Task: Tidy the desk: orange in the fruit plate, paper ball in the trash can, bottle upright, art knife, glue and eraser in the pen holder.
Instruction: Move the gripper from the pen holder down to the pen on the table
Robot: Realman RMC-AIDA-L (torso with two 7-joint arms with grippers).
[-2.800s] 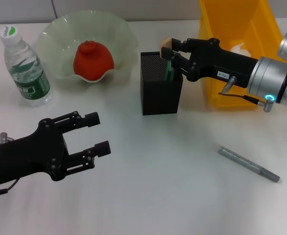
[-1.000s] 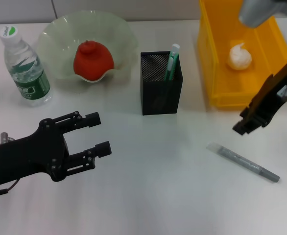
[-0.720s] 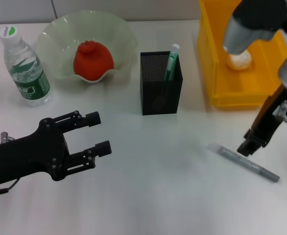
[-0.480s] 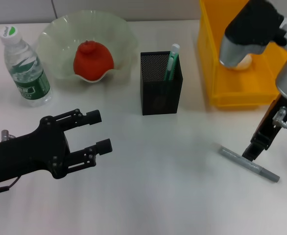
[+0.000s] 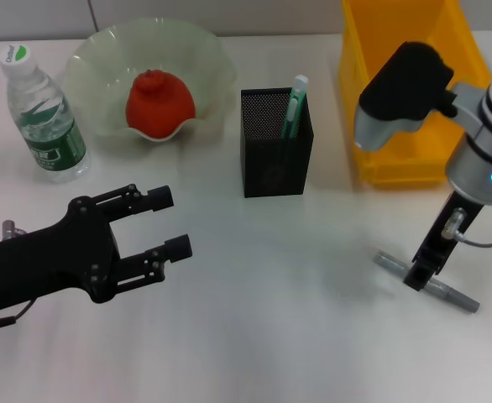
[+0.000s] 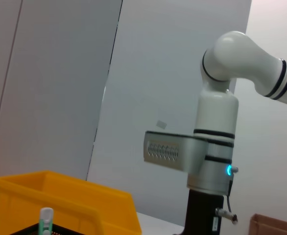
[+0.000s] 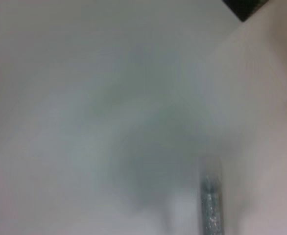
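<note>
The grey art knife lies flat on the white table at the front right; one end of it shows in the right wrist view. My right gripper points straight down and touches or nearly touches the knife's middle. A green glue stick stands in the black mesh pen holder. The orange sits in the pale green fruit plate. The bottle stands upright at the far left. My left gripper is open and empty at the front left. The paper ball and the eraser are hidden.
The yellow trash bin stands at the back right, partly covered by my right arm. The left wrist view shows that arm, the bin and the glue stick's tip.
My right arm has left the pen holder, where the glue stick now stands, swung to the front right and come down onto the art knife. The left gripper has barely moved.
</note>
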